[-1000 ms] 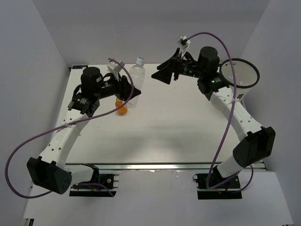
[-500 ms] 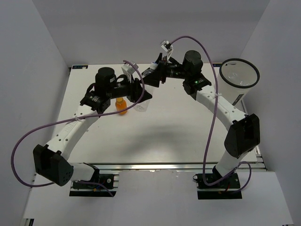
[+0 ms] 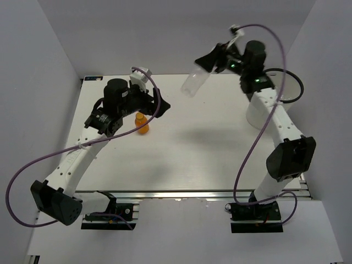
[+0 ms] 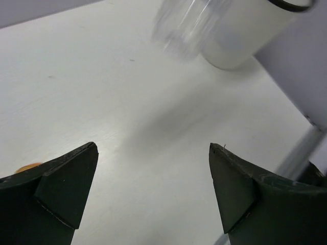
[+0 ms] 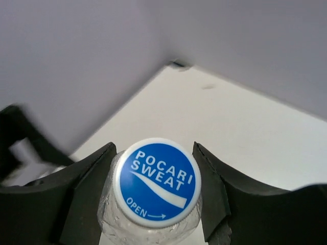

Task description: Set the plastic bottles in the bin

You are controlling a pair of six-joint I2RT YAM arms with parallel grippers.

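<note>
- I am carrying the clear bottle toward the bin; judging by how things lie, this is the transport step for that bottle, with the drop not yet made.
- The right tool is gripping the bottle at its neck, jaws partly closed. In the wrist view the blue cap is sitting snug between the two fingers.
- The bottle is hanging tilted in the air above the far edge of the surface, near 12 o'clock. Its base is pointing down toward 7 o'clock.
- The bin is standing at about 2 o'clock on the surface, at roughly 4 o'clock from the bottle, and the right arm is hiding part of it.
- Next I am needing to swing the bottle over the bin's mouth, get it clear inside the black rim, then open the jaws.
- The left tool is standing wide open with nothing between its fingers, hovering over bare surface.
- The orange bottle is standing upright near 10 o'clock, just beside the left tool and not gripped; I am counting it as the next pick.
</note>
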